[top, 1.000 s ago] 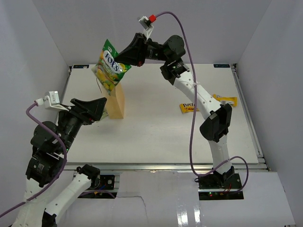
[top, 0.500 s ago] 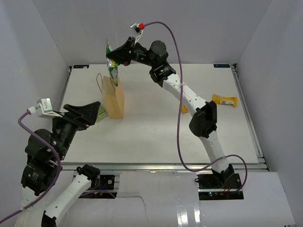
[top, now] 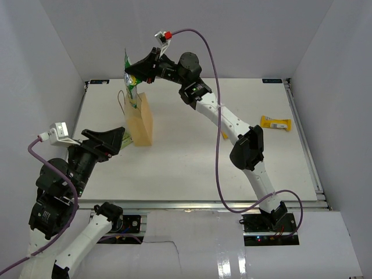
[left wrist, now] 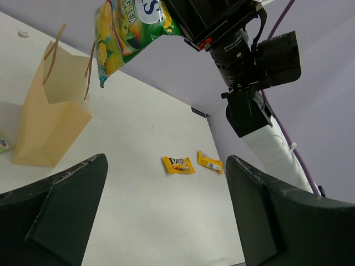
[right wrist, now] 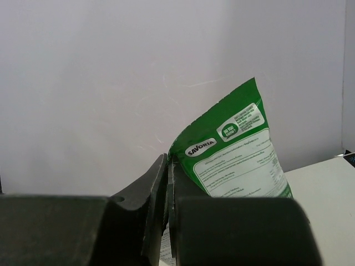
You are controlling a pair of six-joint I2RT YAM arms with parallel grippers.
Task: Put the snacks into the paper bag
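White worktop (top: 192, 168) carries the paper bag (top: 141, 119), upright at far left. My right pincer (top: 138, 68) grips the green pouch (top: 131, 78) over its mouth; my left pincer (left wrist: 166, 188) gapes empty nearby. Yellow candy packet (left wrist: 178, 165) lies well apart.

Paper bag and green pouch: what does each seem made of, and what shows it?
The paper bag looks like matte tan kraft paper: crisp fold lines, no shine. The green pouch is probably glossy printed plastic film: bright highlights, crinkled surface.
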